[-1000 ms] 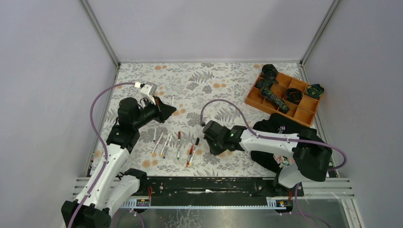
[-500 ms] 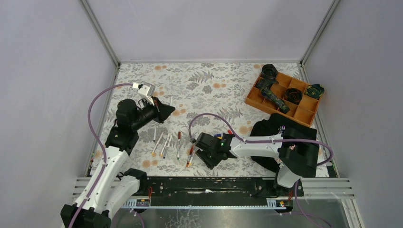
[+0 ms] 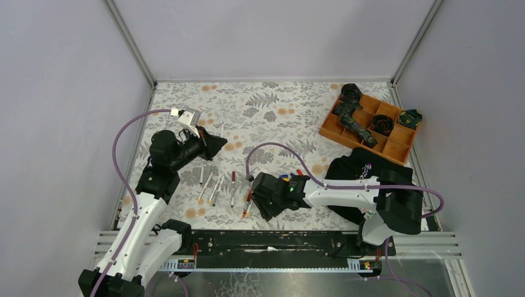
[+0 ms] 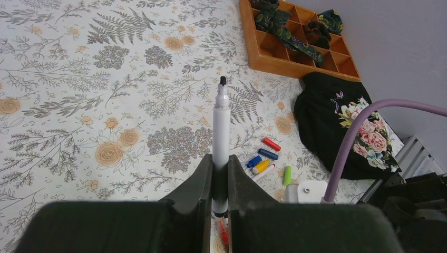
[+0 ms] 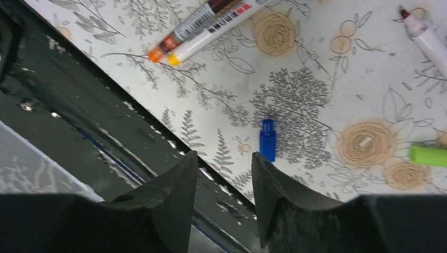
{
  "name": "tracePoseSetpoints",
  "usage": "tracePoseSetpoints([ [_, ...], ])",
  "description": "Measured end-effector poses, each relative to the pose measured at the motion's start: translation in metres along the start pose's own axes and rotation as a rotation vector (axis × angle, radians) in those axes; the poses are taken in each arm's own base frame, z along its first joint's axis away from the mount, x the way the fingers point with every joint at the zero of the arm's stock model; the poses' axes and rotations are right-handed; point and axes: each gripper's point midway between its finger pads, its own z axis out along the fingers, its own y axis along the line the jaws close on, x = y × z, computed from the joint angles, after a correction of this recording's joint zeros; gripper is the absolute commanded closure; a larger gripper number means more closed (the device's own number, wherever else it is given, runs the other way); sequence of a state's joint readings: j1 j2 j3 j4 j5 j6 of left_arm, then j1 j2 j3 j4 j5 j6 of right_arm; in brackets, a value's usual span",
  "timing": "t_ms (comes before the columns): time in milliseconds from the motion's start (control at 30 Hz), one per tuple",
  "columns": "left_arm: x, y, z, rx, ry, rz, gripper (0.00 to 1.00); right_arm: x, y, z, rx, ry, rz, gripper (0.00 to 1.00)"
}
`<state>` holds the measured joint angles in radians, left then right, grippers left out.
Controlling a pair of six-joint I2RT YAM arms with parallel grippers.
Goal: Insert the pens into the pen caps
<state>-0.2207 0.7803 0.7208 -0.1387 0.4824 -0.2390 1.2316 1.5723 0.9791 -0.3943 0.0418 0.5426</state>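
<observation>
Left of the pen caps [image 3: 288, 177], top view: row of loose pens [image 3: 216, 189]. The left gripper [image 3: 220, 145] is raised, behind that row. The right gripper [image 3: 259, 205] is low, just near-left of the caps.

Left wrist view: left gripper clamped tight on a white black-tipped pen [image 4: 221, 118], tip aimed past the caps.

Right wrist view: jaws partly spread, empty. A lone blue cap [image 5: 268, 139] lies just ahead of one fingertip, off-centre, well apart from the green cap [image 5: 429, 155].

Step, as you would likely judge it: fetching a cap. Next: you centre the jaws over the blue cap, lower, close, then carry it to the held tip.
</observation>
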Motion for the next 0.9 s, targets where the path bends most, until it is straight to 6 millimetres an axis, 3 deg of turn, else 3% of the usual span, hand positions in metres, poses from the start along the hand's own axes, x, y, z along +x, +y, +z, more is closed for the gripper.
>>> tracePoseSetpoints([
  [233, 0.0, 0.0, 0.0, 0.0, 0.0, 0.0, 1.0, 0.003, 0.01, 0.007, -0.021, -0.007, 0.096, 0.55],
  [667, 0.0, 0.0, 0.0, 0.0, 0.0, 0.0, 1.0, 0.031, -0.003, 0.019, 0.035, 0.06, 0.209, 0.4],
  [900, 0.0, 0.0, 0.0, 0.0, 0.0, 0.0, 1.0, 0.033, -0.007, 0.022, 0.062, 0.059, 0.231, 0.29],
])
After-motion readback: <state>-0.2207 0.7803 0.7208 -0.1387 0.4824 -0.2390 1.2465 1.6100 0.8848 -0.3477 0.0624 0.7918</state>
